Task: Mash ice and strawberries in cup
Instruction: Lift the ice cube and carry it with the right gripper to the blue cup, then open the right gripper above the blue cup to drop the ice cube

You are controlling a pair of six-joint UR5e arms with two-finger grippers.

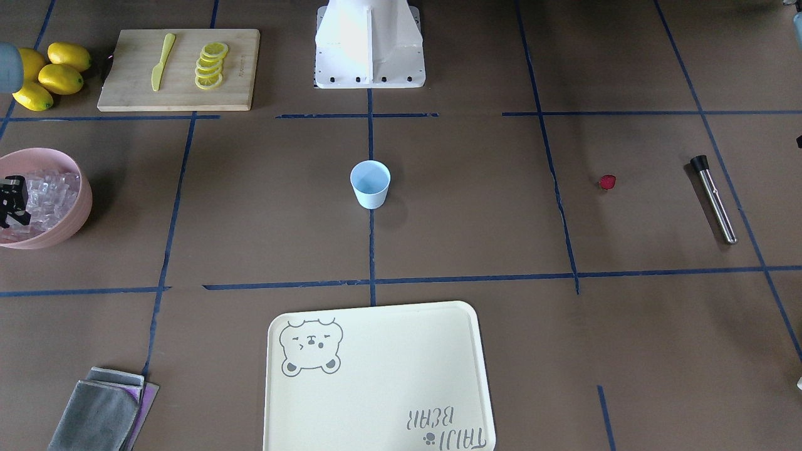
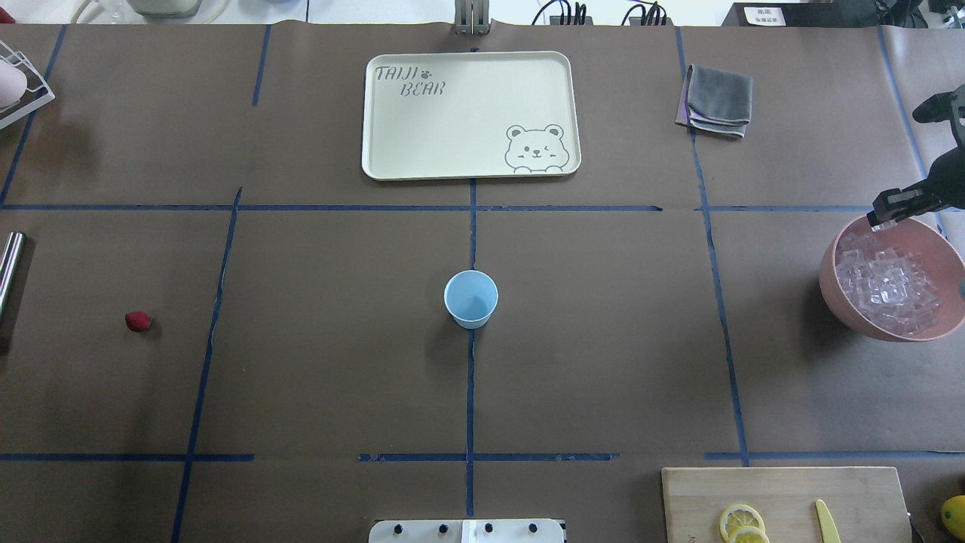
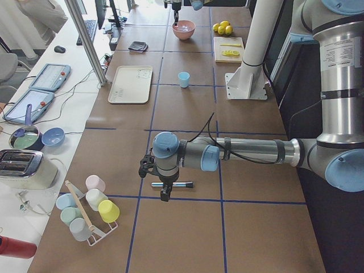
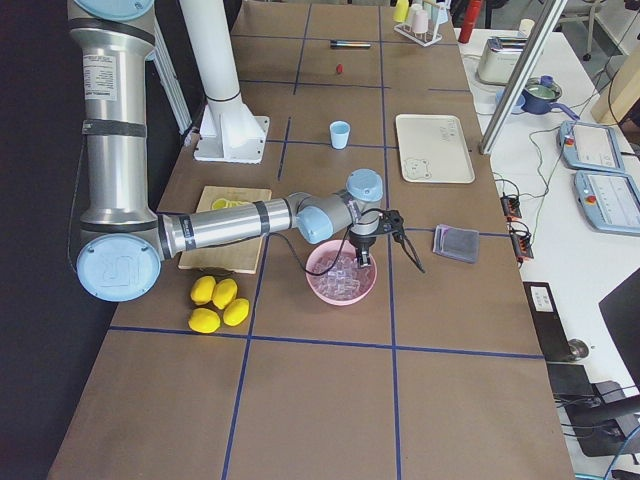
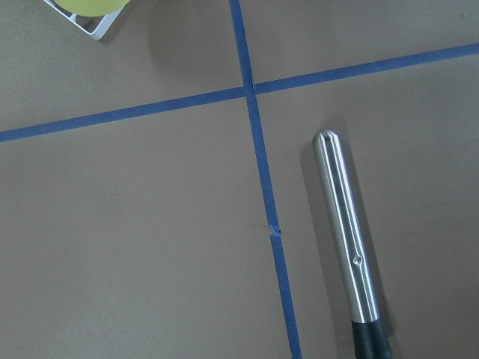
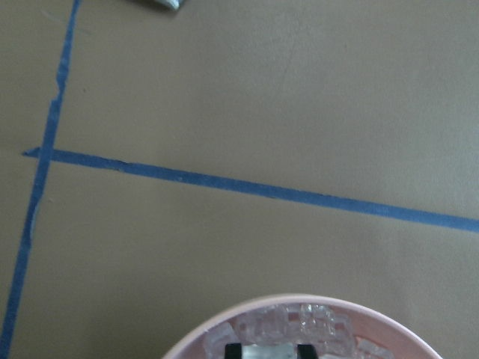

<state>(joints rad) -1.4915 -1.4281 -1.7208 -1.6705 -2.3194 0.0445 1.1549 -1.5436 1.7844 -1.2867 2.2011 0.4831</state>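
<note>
The pale blue cup (image 2: 471, 299) stands upright and empty at the table's middle, also in the front view (image 1: 370, 183). The red strawberry (image 2: 138, 322) lies alone on the left side. The ice (image 2: 889, 283) is piled in a pink bowl (image 2: 829, 286) at the far right. My right gripper (image 2: 883, 217) hangs over the bowl's far rim. In the right wrist view its fingertips (image 6: 233, 349) are closed on a clear ice cube (image 6: 266, 351). My left gripper (image 3: 165, 194) hovers over a steel muddler (image 5: 346, 239); I cannot tell whether it is open or shut.
A cream bear tray (image 2: 471, 113) lies beyond the cup, with a folded grey cloth (image 2: 718, 99) to its right. A cutting board (image 1: 182, 69) holds lemon slices and a yellow knife, with whole lemons (image 1: 53, 75) beside it. A rack of coloured cups (image 3: 88, 213) stands at the left end.
</note>
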